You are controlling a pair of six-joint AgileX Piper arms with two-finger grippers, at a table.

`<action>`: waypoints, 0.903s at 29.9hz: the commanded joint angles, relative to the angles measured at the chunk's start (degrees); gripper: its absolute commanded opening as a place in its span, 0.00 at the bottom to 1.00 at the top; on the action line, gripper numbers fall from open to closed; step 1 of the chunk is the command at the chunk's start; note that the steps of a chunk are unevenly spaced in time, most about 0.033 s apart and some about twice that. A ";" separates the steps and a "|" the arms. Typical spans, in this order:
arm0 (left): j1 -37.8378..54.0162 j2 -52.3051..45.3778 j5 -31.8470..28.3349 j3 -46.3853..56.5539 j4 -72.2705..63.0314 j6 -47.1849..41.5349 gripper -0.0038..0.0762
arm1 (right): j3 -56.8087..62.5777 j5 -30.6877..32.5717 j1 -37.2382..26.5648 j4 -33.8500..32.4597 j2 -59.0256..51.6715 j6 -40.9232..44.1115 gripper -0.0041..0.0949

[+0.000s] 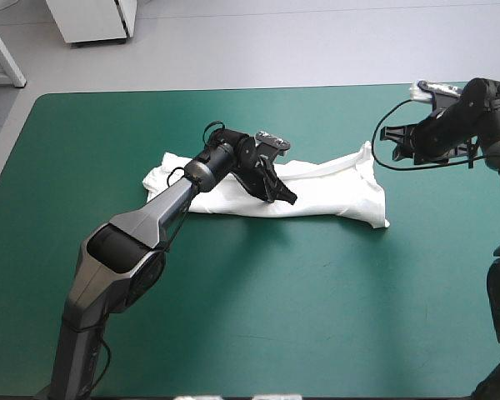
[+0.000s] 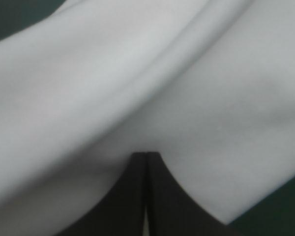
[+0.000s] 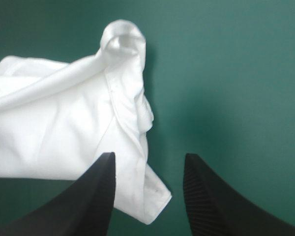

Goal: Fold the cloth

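The white T-shirt [image 1: 333,192] lies as a long folded band across the middle of the teal-green table, with a crumpled end toward the left. My left gripper [image 1: 285,198] is down on the band's near edge at its middle. In the left wrist view the left gripper [image 2: 146,155] is all but shut with a white sliver between the fingers, and the T-shirt [image 2: 137,73] fills the view ahead. My right gripper [image 1: 397,143] hovers open just past the band's far right corner. In the right wrist view the T-shirt's [image 3: 64,128] right end lies ahead of and partly between the spread fingers of the right gripper [image 3: 150,160].
Bare teal-green cover [image 1: 275,317] stretches wide on the near side of the shirt and to the right of it [image 3: 236,73]. The table's far edge runs not far behind the right gripper.
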 commanded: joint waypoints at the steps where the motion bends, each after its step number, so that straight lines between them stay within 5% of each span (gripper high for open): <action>1: -0.03 -2.34 -0.32 -1.03 -0.33 -0.02 0.04 | 3.63 -4.67 -0.46 8.12 -2.58 -6.84 0.48; 7: -0.03 -2.34 1.14 -1.03 -0.46 -0.02 0.04 | 6.38 -4.23 -0.36 11.17 2.21 -10.47 0.70; 13: -0.03 -2.34 1.39 -1.03 -0.46 -0.02 0.04 | 6.38 -3.59 -0.27 14.14 8.26 -11.68 0.72; 20: -0.03 -2.34 1.39 -1.03 -0.46 -0.02 0.04 | 6.38 -2.96 -0.14 18.69 11.82 -13.60 0.67; 27: -0.03 -2.34 0.94 -1.03 -0.46 -0.02 0.04 | 6.78 -2.27 1.94 21.22 14.07 -15.56 0.45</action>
